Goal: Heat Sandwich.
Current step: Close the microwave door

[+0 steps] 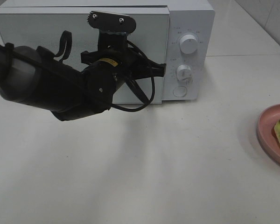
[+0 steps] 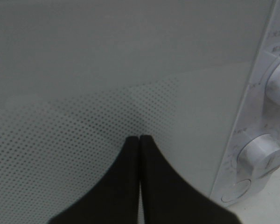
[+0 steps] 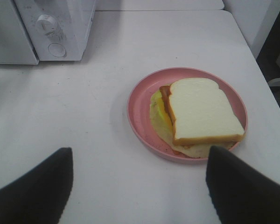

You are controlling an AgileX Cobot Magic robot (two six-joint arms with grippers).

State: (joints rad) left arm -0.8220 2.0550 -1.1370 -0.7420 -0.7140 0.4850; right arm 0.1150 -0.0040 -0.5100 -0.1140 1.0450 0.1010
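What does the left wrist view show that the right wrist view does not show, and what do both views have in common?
Only the left wrist view shows the shut left gripper close against the dotted microwave door. Only the right wrist view shows the sandwich on the pink plate, the white table and the open right gripper. Both show the microwave's control knobs and round button.

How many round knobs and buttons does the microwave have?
3: an upper knob, a lower knob below it, and a round button at the bottom of the microwave panel.
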